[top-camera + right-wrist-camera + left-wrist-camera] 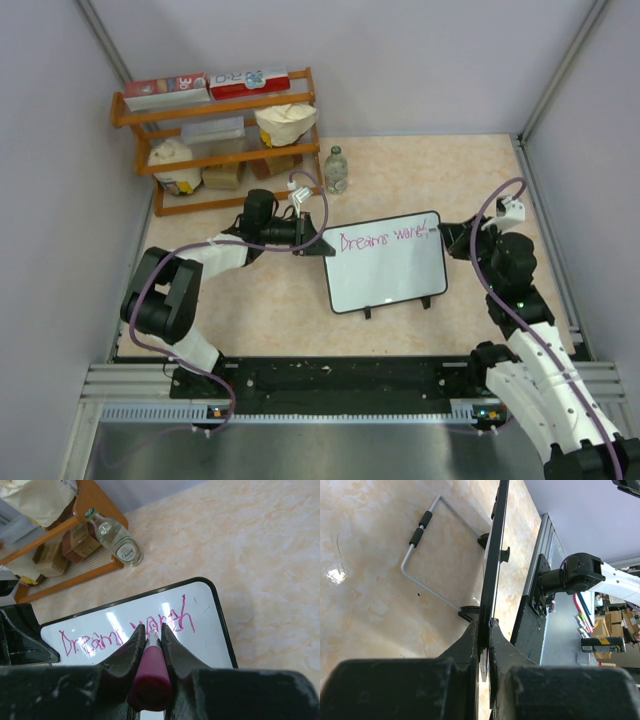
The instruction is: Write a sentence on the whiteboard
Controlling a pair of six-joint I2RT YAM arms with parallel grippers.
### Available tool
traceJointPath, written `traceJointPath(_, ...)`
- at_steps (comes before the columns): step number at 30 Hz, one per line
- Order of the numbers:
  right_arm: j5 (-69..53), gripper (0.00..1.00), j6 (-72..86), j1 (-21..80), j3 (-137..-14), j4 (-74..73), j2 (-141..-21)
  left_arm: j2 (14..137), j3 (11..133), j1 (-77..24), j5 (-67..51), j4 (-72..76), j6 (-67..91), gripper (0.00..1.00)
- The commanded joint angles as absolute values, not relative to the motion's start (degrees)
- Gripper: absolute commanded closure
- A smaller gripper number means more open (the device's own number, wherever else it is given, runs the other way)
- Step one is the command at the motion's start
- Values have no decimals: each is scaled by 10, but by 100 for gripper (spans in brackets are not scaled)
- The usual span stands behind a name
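Observation:
The whiteboard [385, 280] stands tilted on its feet at the table's middle. The sentence [385, 240] in pink-magenta reads "Dreams worth" along its top; in the right wrist view the sentence [90, 641] shows as one line on the whiteboard [200, 645]. My left gripper [310, 243] is shut on the board's left edge; the left wrist view shows the frame [492, 575] edge-on between its jaws [484, 630]. My right gripper [445, 235] is at the board's top right, shut on a magenta marker [150, 672]. The marker's tip [153, 639] points at the word "worth".
A wooden shelf [215, 130] with boxes and bags stands at the back left. A clear bottle [336, 170] stands beside it, also in the right wrist view [120, 542]. The board's wire stand [427, 555] rests on the table behind it. Walls close both sides.

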State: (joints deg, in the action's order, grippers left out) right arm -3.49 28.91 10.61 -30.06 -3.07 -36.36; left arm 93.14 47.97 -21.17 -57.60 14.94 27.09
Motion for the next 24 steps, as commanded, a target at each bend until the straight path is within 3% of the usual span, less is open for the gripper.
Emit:
traceJointPath(1, -70, 100, 268, 99, -315, -11, -352, 924, 488, -212, -534, 151, 248, 100)
traceJointPath(12, -95, 100, 257, 127, -308, 11, -356, 927, 490, -213, -528, 147, 243, 100)
traceJointPath(24, 10, 100, 212, 280, -322, 40, -402, 933, 496, -213, -506, 126, 243, 100)
